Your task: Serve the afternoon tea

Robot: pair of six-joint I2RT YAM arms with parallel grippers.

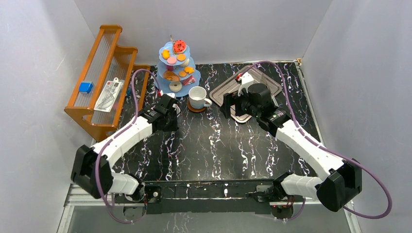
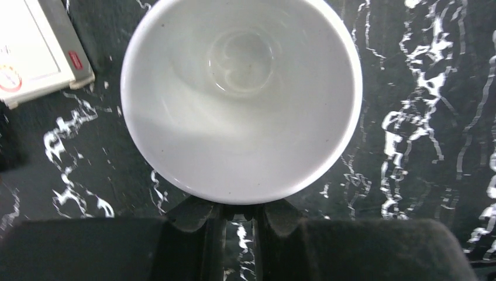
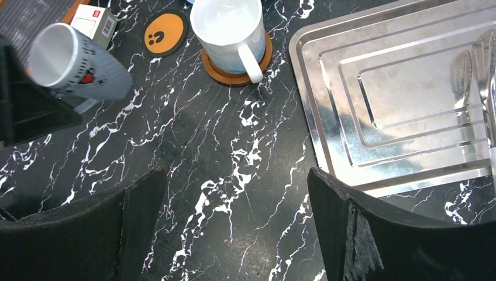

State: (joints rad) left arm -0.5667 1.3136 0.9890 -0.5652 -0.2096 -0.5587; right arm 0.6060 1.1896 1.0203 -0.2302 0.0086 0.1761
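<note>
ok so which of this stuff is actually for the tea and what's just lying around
For the tea: tiered stand, pastries, white mug, brown saucer, grey cup held in the left hand, paw-print coaster.
Lying about: silver tray, orange rack, small box.

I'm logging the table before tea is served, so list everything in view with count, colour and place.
Stand: one, light blue, back centre.
Pastries: several, mixed colours, on the stand.
Saucer: one, brown, before the stand.
Mug: one, white, on saucer.
Coaster: one, orange, bare, left of mug.
Cup: one, grey, tilted, near coaster.
Tray: one, silver, right.
Rack: one, orange wood, left.
Box: one, white, beside coaster.
Left end effector: one, black, shut on cup.
Right end effector: one, black, open, at tray's edge.
</note>
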